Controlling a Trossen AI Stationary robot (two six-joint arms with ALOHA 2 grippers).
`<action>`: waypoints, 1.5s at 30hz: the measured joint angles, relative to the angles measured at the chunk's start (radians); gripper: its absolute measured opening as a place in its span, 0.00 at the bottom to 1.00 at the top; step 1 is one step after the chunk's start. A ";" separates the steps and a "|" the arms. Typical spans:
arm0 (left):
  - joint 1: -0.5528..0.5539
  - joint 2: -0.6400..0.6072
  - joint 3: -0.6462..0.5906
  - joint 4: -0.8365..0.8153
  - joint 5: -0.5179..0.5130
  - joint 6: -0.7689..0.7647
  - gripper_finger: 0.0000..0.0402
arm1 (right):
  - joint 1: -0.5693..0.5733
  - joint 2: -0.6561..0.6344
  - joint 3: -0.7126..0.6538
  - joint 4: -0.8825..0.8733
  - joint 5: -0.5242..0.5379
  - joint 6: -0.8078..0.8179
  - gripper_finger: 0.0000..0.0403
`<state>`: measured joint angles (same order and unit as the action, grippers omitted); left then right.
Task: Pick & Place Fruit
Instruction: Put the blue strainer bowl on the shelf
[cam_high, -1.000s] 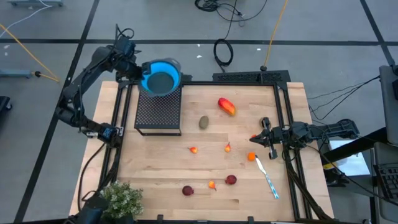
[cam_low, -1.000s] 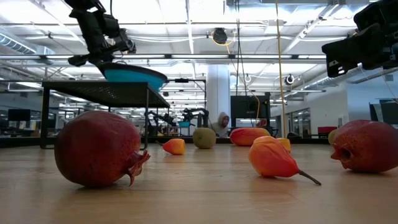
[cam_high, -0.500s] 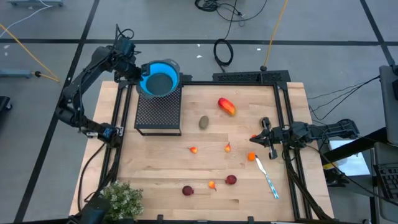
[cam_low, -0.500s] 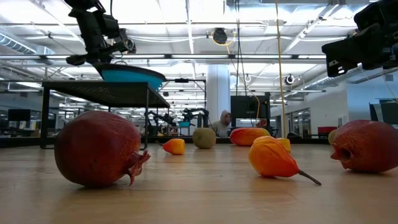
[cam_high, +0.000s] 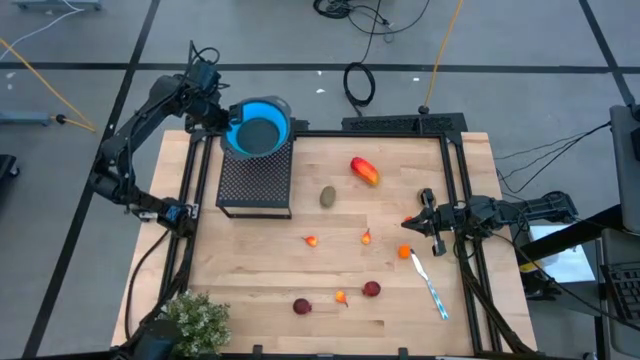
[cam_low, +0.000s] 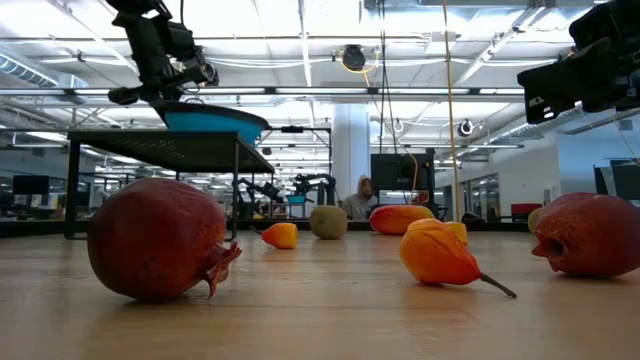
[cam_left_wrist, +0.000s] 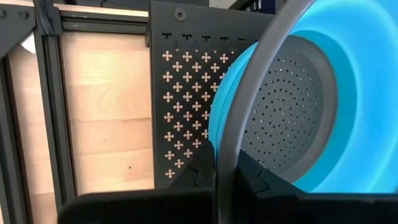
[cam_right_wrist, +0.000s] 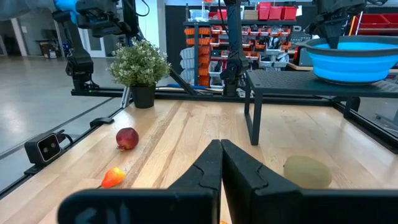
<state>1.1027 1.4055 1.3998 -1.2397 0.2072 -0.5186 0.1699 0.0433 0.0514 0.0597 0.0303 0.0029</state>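
Note:
My left gripper (cam_high: 218, 118) is at the table's far left corner, shut on a blue bowl-shaped strainer (cam_high: 258, 127) above the far end of a black perforated stand (cam_high: 255, 180). On the table lie a red-orange oblong fruit (cam_high: 365, 171), an olive-brown oval (cam_high: 327, 197), two dark red balls (cam_high: 302, 306) (cam_high: 371, 289) and small orange bits (cam_high: 311, 241) (cam_high: 366, 238) (cam_high: 342, 297). My right gripper (cam_high: 408, 222) is shut and touches nothing. It is near the table's right edge, just beyond another orange bit (cam_high: 404, 252). My left gripper (cam_left_wrist: 227, 180) pinches the strainer's grey rim (cam_left_wrist: 231, 134) on its left side, one finger inside the bowl and one outside. The strainer (cam_low: 215, 120) is mouth up and about level at the stand's top; I cannot tell whether its underside rests on the stand.
A slim white and blue utensil (cam_high: 430, 283) lies near the table's right near corner. A bushy green plant (cam_high: 195, 320) stands at the near left corner. Black frame rails (cam_high: 455, 190) run along the left, right and far edges. Bare wood lies between the scattered fruit.

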 joint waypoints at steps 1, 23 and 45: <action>0.000 0.000 0.000 -0.001 -0.001 -0.001 0.03 | 0.000 0.000 0.000 0.000 0.000 0.000 0.00; -0.001 0.001 0.000 -0.010 -0.006 0.072 0.12 | 0.000 0.000 0.000 0.000 0.000 0.000 0.00; 0.000 0.001 0.000 0.017 -0.006 0.098 0.39 | 0.000 0.000 0.000 0.000 0.000 0.000 0.00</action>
<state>1.1027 1.4063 1.3994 -1.2224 0.2016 -0.4206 0.1698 0.0433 0.0513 0.0597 0.0303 0.0030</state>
